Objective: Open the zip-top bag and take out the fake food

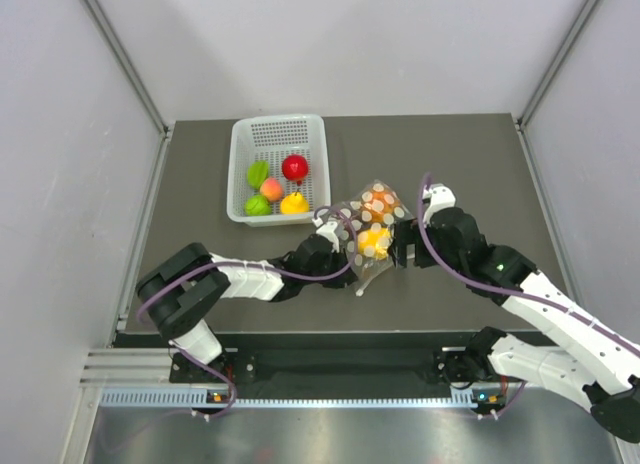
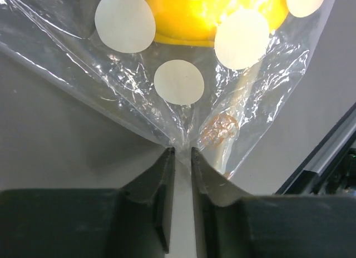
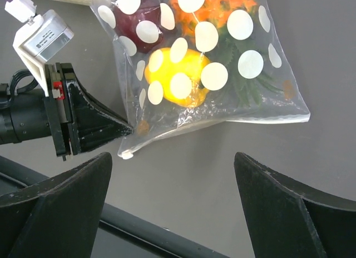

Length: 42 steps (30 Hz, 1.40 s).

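Observation:
The zip-top bag (image 1: 375,219) lies on the dark table, clear with cream dots. Through the plastic the right wrist view shows the fake food: a yellow pepper (image 3: 192,63), an orange pineapple-like piece (image 3: 214,10) with green leaves, and a maroon piece (image 3: 130,27). My left gripper (image 2: 182,152) has its jaws nearly together, pinching the bag's crinkled near edge (image 2: 183,133) at the fingertips. In the right wrist view that gripper (image 3: 127,127) meets the bag's corner beside the zip strip (image 3: 267,119). My right gripper (image 3: 172,158) hangs wide open over bare table just short of the bag, holding nothing.
A white perforated basket (image 1: 240,144) stands at the back left of the bag, holding a red apple (image 1: 294,167) and green, peach and yellow pieces. The table's front edge and a metal rail (image 1: 300,364) run just in front of both grippers.

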Motion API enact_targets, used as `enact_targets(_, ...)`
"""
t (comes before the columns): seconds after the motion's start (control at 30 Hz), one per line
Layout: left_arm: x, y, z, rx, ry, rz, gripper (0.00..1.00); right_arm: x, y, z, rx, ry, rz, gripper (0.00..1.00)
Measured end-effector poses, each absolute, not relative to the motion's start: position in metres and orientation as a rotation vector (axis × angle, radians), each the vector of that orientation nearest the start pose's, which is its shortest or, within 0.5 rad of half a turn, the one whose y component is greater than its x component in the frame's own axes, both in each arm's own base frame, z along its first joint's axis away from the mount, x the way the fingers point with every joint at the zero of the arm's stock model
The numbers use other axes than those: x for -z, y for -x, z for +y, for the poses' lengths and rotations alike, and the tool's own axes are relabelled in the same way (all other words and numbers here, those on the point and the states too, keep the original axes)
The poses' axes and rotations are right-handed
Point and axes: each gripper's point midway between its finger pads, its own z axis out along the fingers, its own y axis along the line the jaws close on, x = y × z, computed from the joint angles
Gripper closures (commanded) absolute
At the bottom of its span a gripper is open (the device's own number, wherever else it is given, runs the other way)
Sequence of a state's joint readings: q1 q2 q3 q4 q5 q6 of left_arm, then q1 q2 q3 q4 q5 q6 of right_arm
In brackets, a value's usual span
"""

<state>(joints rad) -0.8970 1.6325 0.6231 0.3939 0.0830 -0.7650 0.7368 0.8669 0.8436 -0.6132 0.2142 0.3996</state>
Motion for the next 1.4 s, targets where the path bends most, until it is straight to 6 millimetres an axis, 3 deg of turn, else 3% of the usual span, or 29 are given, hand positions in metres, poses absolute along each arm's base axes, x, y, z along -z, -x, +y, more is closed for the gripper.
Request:
enact_targets(0.1, -0.036, -0.216, -0.343, 1.002, -0.198, 2.37, 1.0, -0.189, -0.216, 0.168, -0.405, 0.264, 2.204, 0.09)
enact_targets(0.33, -0.053, -0.221, -0.352, 1.124, -0.168, 2.333, 1.0, -0.172, -0.208, 0.179, -0.48, 0.338, 2.204, 0.11)
enact_targets(0.5, -0.087, -0.228, -0.356, 1.224, -0.116, 2.254, 1.0, -0.166, -0.197, 0.19, -0.578, 0.406, 2.163, 0.14)
enact_targets(0.77, -0.154, -0.24, -0.359, 1.389, -0.021, 2.067, 1.0, -0.192, -0.184, 0.213, -0.689, 0.533, 2.015, 0.14)
enact_targets(0.93, -0.173, -0.246, -0.355, 1.433, 0.026, 2.016, 1.0, -0.195, -0.188, 0.21, -0.647, 0.531, 1.995, 0.18)
enact_targets(1.07, -0.185, -0.248, -0.355, 1.464, 0.044, 1.984, 1.0, -0.193, -0.183, 0.216, -0.639, 0.601, 1.98, 0.16)
enact_targets(1.4, -0.226, -0.249, -0.359, 1.544, 0.019, 1.92, 1.0, -0.22, -0.183, 0.216, -0.536, 0.676, 1.792, 0.13)
